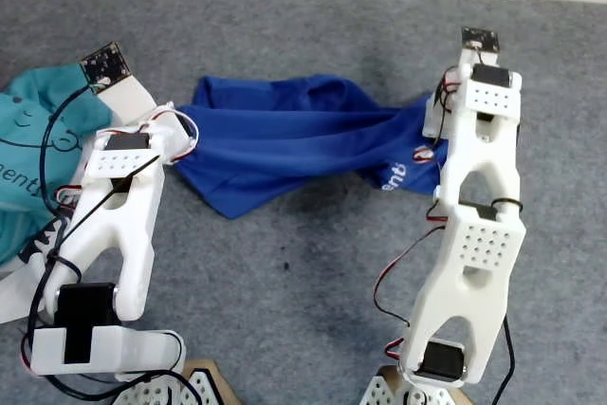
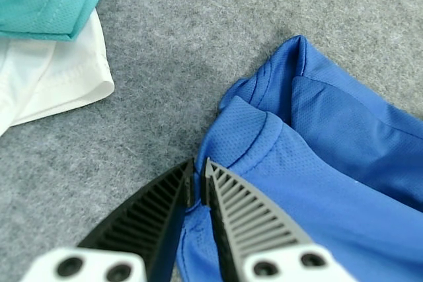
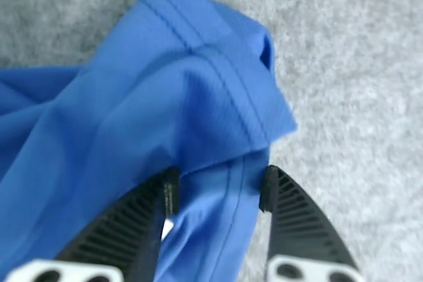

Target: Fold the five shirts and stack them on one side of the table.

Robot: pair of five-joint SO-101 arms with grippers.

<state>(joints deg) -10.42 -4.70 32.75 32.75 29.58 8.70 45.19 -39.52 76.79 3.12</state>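
The blue shirt [image 1: 285, 135] lies in the upper middle of the high view, on the grey counter [image 1: 313, 282]. It is a smooth sporty knit with a fine mesh weave, stitched hems and a bit of white print near its right end. It is rumpled and gathered into long folds instead of lying flat. Its long axis runs left to right across the frame, narrowing into a twisted band toward the right.

My left gripper [image 2: 198, 179] sits at the shirt's left end, pinched nearly closed on a thin fold of its hem. My right gripper [image 3: 217, 189] sits at the shirt's right end with its fingers partly open, one on each side of a hemmed flap that lies between them.

At the left edge of the high view a teal shirt [image 1: 28, 139] rests on a white shirt [image 2: 53, 77], just beside my left arm.
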